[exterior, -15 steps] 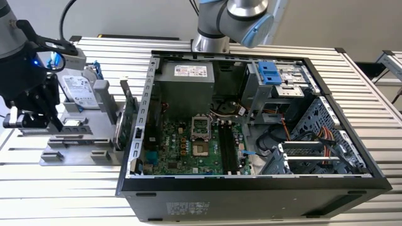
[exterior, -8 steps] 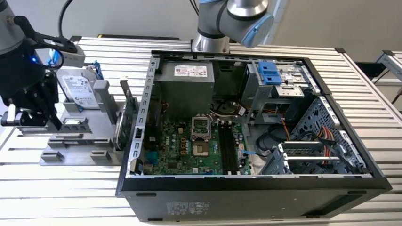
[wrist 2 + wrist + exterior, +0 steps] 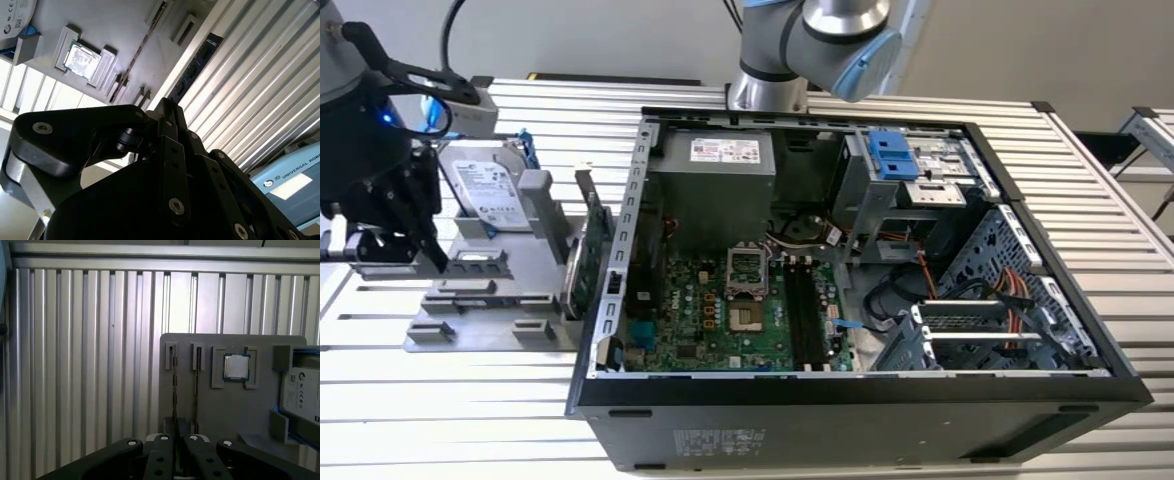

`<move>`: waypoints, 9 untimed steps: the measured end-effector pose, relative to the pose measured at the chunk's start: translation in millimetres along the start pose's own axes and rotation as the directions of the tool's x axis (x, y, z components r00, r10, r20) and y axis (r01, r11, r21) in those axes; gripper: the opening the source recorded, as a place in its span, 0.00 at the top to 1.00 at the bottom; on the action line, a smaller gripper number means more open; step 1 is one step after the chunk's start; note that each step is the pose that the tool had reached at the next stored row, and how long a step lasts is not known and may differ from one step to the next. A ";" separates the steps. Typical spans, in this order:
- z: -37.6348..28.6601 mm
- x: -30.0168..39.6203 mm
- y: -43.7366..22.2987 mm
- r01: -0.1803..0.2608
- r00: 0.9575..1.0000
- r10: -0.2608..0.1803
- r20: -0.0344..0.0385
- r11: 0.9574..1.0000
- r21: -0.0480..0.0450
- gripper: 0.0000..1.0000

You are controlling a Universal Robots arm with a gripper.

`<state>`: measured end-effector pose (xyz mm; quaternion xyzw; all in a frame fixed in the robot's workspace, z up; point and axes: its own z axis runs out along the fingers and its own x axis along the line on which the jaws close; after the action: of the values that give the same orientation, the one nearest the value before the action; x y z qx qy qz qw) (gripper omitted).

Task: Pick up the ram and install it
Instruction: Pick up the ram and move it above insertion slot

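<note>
The ram [image 3: 197, 65] is a thin dark stick seen edge-on, running out from between my fingers. In the first wrist view the ram [image 3: 174, 390] hangs over the slotted end of the grey holder [image 3: 210, 410]. My gripper [image 3: 178, 436] is shut on the ram's middle, and the black gripper [image 3: 416, 245] hovers at the exterior view's left, above the holder's [image 3: 480, 335] near part. The open computer case [image 3: 627, 300] lies to the exterior view's right, and the long black memory slots [image 3: 807, 310] on its green motherboard sit beside the processor socket.
On the holder stand a silver hard drive [image 3: 491, 195] and a green expansion card [image 3: 596, 255] close to the case wall. A processor chip [image 3: 235, 366] lies in its pocket. The ribbed metal table [image 3: 454, 410] surrounds everything. The arm's base [image 3: 767, 90] stands behind the case.
</note>
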<state>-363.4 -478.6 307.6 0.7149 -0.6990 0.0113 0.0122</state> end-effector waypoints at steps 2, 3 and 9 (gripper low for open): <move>-1.3 0.0 0.0 0.000 1.000 0.000 0.000 1.000 0.000 1.00; -1.9 0.0 0.0 -0.001 1.000 0.001 0.000 1.000 0.000 1.00; -6.3 0.2 0.0 -0.002 1.000 0.002 0.001 1.000 0.000 1.00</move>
<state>-363.3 -478.7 313.9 0.7141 -0.6998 0.0109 0.0119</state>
